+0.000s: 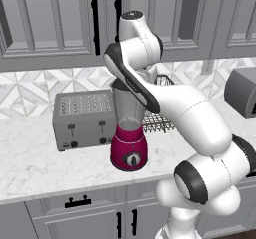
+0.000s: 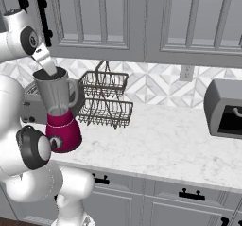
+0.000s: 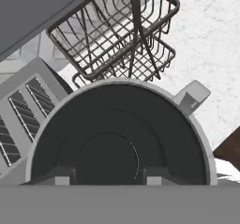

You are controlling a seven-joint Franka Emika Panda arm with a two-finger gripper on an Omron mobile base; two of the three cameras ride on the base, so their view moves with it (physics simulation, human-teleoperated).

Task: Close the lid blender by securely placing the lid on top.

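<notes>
Marble counter (image 1: 30,158) | blender (image 1: 128,133) directly under claw (image 2: 47,64) | lid (image 3: 117,138) seated

The blender (image 1: 129,133) stands upright on the marble bench, its rounded magenta base with a black front dial carrying a clear grey tapered jar with a side handle. In the hand view, the lid (image 3: 117,138), a round black disc, lies across the jar's rim.

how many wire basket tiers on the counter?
2: upper basket tier and lower basket tier, stacked on one stand right of the blender, against the backsplash.
</notes>
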